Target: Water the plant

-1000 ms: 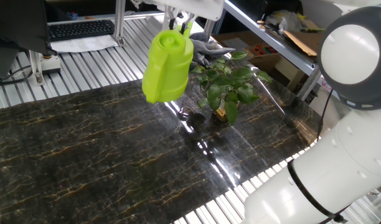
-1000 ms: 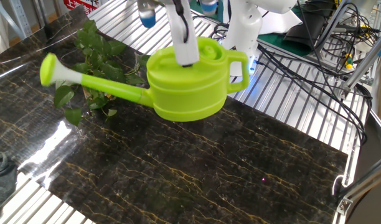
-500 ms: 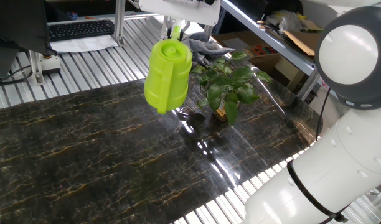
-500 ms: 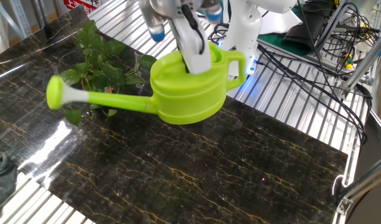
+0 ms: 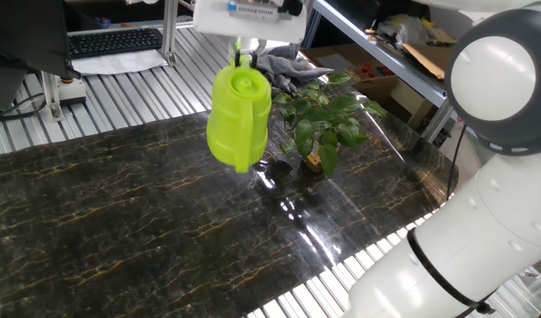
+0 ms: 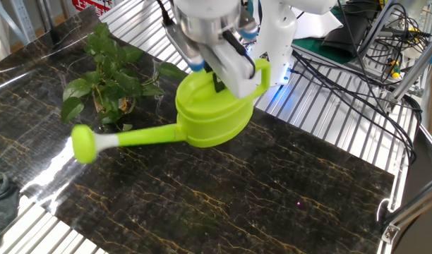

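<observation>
My tool [image 6: 219,77] is clamped on the top of the lime-green watering can [image 6: 214,113], holding it in the air above the dark marbled surface [image 6: 223,190]. The can is not tipped forward, its long spout [image 6: 135,137] reaching out to the rose [image 6: 83,143], which hangs high, away from the plant [image 6: 103,77]. The plant stands on the surface near its edge, leaves spread, a yellow-orange tag [image 5: 314,162] at its base. Whether water is falling I cannot tell.
</observation>
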Controlling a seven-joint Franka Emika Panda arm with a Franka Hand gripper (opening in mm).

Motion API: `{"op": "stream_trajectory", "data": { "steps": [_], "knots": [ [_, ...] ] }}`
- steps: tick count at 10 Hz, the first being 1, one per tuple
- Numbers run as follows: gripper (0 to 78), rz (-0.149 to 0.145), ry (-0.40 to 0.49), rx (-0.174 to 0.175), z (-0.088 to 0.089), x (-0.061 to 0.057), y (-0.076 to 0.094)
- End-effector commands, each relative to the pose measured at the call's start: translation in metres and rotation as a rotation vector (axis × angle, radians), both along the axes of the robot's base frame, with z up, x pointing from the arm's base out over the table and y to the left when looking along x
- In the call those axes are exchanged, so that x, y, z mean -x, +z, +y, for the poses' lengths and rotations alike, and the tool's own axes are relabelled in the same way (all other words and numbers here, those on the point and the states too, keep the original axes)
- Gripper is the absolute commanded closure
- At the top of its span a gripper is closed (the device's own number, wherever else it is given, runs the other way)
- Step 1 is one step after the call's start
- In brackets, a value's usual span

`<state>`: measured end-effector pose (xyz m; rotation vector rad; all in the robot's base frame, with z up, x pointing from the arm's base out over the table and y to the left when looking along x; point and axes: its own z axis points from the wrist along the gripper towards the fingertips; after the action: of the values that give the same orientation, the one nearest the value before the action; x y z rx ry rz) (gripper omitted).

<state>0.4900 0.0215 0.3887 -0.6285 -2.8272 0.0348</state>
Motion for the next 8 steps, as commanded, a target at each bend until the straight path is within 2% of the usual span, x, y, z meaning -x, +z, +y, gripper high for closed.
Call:
{"op": "stream_trajectory", "data": {
  "steps": [1,2,3,4,5,7,8],
  "knots": [
    [76.4,0.018,0.482,0.054,0.0256,0.0143,-0.0691],
    [76.4,-0.005,0.483,0.017,0.0256,0.0143,-0.0691],
    [76.4,-0.020,0.484,-0.005,0.0256,0.0143,-0.0691],
    [76.4,-0.111,0.479,-0.113,0.0256,0.0143,-0.0691],
    [76.4,-0.116,0.478,-0.102,0.0256,0.0143,-0.0691],
    [76.4,-0.148,0.436,-0.085,0.0256,0.0143,-0.0691],
    [76.4,-0.149,0.448,-0.081,0.0256,0.0143,-0.0691]
  ]
}}
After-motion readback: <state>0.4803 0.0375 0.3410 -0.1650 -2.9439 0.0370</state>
